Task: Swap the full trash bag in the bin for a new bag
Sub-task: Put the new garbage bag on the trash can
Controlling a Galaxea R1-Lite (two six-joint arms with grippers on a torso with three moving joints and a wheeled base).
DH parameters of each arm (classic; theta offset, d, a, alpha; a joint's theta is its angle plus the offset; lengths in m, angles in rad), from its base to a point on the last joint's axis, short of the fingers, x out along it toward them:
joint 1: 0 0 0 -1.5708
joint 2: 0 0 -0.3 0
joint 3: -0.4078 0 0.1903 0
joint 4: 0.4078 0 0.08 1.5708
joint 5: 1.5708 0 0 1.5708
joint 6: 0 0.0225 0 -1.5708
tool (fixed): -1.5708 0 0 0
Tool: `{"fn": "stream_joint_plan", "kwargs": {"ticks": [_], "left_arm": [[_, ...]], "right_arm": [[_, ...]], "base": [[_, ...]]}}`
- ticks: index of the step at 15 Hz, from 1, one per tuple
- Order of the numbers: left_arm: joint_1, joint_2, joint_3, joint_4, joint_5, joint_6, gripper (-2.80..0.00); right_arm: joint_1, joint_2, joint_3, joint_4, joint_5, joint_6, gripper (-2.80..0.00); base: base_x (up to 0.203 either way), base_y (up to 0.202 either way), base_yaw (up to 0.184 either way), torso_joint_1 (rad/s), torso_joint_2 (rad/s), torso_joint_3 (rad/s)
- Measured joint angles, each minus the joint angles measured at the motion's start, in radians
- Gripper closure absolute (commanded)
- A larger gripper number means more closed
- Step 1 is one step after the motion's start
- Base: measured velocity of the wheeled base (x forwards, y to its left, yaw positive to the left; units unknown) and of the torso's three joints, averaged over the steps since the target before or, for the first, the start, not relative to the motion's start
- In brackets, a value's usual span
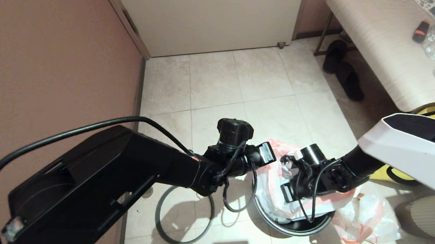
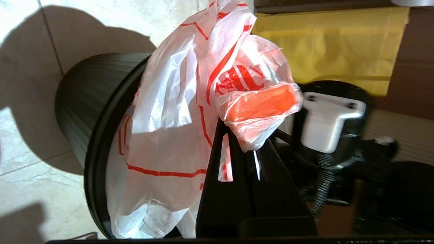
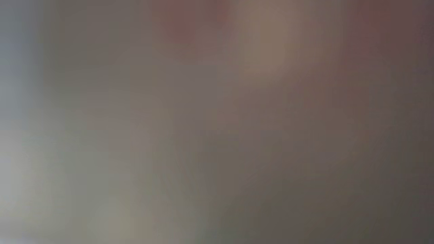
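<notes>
Bags and bin are the main story at floor level. The bin (image 1: 299,229) stands on the tiles with the new bag (image 1: 279,186) draped into its mouth and bunched up above the rim. The left gripper (image 2: 242,142) is clamped on a gathered fold of that bag's hem — in the left wrist view the plastic is seen wrapped over the orange fingertip (image 2: 261,103), the film stretched taut from there down into the bin. The right gripper (image 1: 289,193) is buried in the same bag from the opposite side, its jaws closed; whether plastic is actually pinched there cannot be told, since its own camera is smothered, probably by the film.

The full trash bag (image 1: 366,218) is already out, lying on the floor just beside the bin on the robot's right. The grey hoop rim (image 1: 184,216) lies flat on the tiles to the left of the bin, apart from it and nearer the left arm.

What matters for the coming move — the bag's mouth is held by the left gripper, with the right one close by. The hem would have to be drawn outward and down over the rim on both sides before the hoop is fetched.
</notes>
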Motion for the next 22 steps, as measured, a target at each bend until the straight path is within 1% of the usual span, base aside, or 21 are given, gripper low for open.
{"fn": "stream_joint_plan", "kwargs": {"ticks": [2,3,4,6,8,11,13,15,17,18,20,22], "left_arm": [[-0.006,-0.030,0.020,0.000,-0.006,0.000,0.00],[-0.008,-0.050,0.031,0.002,-0.015,-0.007,0.00],[-0.012,-0.080,0.043,0.003,-0.031,-0.022,0.00],[-0.016,-0.144,0.087,0.024,-0.064,-0.041,0.00],[-0.006,-0.197,0.167,0.037,-0.087,-0.041,0.00],[0.039,-0.224,0.295,0.038,-0.114,-0.024,0.00],[0.072,-0.200,0.334,0.038,-0.117,0.014,0.00],[0.084,-0.157,0.351,0.042,-0.119,0.043,0.00],[0.098,-0.127,0.368,0.037,-0.148,0.086,0.00],[0.102,-0.122,0.373,0.032,-0.161,0.095,0.00],[0.103,-0.117,0.388,-0.012,-0.163,0.100,0.00],[0.103,-0.106,0.414,-0.119,-0.161,0.115,0.00]], "right_arm": [[0.000,0.031,-0.023,0.001,-0.075,-0.006,0.00],[0.002,0.043,-0.031,0.001,-0.099,-0.008,0.00],[0.001,0.058,-0.045,0.006,-0.127,-0.012,0.00],[-0.008,0.087,-0.093,0.059,-0.196,-0.014,0.00],[-0.020,0.111,-0.143,0.127,-0.257,-0.014,0.00],[-0.035,0.122,-0.164,0.137,-0.305,-0.016,0.00],[-0.044,0.114,-0.168,0.142,-0.313,-0.015,0.00],[-0.044,0.104,-0.168,0.143,-0.314,-0.012,0.00],[-0.038,0.075,-0.157,0.144,-0.311,0.007,0.00],[-0.030,0.053,-0.140,0.146,-0.306,0.025,0.00],[-0.012,-0.019,-0.079,0.153,-0.291,0.050,0.00],[0.001,-0.134,0.018,0.159,-0.276,0.073,0.00]], "base": [[0.000,0.000,0.000,0.000,0.00,0.000],[0.000,0.000,0.000,0.000,0.00,0.000],[0.000,0.000,0.000,0.000,0.00,0.000],[0.000,0.000,0.000,0.000,0.00,0.000],[0.000,0.000,0.000,0.000,0.00,0.000],[0.000,0.000,0.000,0.000,0.00,0.000],[0.000,0.000,0.000,0.000,0.00,0.000],[0.000,0.000,0.000,0.000,0.00,0.000],[0.000,0.000,0.000,0.000,0.00,0.000],[0.000,0.000,0.000,0.000,0.00,0.000],[0.000,0.000,0.000,0.000,0.00,0.000],[0.000,0.000,0.000,0.000,0.00,0.000]]}}
